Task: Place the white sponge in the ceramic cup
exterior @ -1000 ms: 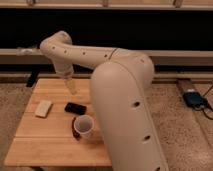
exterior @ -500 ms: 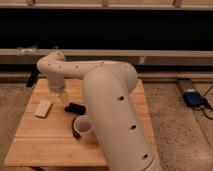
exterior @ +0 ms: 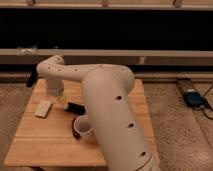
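The white sponge (exterior: pixel 43 108) lies flat on the left part of the wooden table (exterior: pixel 35 145). The ceramic cup (exterior: pixel 83 127), white with a dark side, stands upright near the table's middle, right and forward of the sponge. My white arm reaches over the table from the right and bends down at the back left. My gripper (exterior: pixel 61 99) hangs at its lower end, just above the table, between the sponge and a black slab, close to the sponge's right side. It holds nothing that I can see.
A black flat slab (exterior: pixel 76 107) lies between the sponge and the cup, just behind the cup. My bulky arm hides the table's right half. A blue device with a cable (exterior: pixel 193 98) lies on the floor at the right. A low ledge and dark wall run behind the table.
My arm has swung left across the table. The gripper end has moved left and down, from above the black slab toward the sponge. Sponge, slab and cup have not moved.
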`<state>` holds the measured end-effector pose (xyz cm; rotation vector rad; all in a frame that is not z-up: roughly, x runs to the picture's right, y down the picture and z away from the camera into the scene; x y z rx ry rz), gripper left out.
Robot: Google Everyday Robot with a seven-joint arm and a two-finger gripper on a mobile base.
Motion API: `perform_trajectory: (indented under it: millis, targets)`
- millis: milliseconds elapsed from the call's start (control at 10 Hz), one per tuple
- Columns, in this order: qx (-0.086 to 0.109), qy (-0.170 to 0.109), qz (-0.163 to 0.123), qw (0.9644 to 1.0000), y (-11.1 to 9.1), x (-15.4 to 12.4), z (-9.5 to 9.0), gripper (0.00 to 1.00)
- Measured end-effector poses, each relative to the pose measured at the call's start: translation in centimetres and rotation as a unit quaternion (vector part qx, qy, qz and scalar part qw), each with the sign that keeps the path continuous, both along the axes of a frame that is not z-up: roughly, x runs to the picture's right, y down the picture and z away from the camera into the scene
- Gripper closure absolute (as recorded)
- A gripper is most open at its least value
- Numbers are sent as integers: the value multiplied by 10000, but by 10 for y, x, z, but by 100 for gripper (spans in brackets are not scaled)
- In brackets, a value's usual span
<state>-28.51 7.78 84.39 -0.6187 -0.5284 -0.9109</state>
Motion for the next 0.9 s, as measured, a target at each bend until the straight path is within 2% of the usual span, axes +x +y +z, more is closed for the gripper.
perform_trajectory:
  millis: [200,300,600,900]
  targets:
    - [4,-3,-20,10000,1,-1,0,20]
    - [68,-11,-96,9999,1,-2,0,20]
    - [437,-188,-479,9977,-5,-46,-4,20]
    - [705,-289,-758,9942,-14,-68,-3,20]
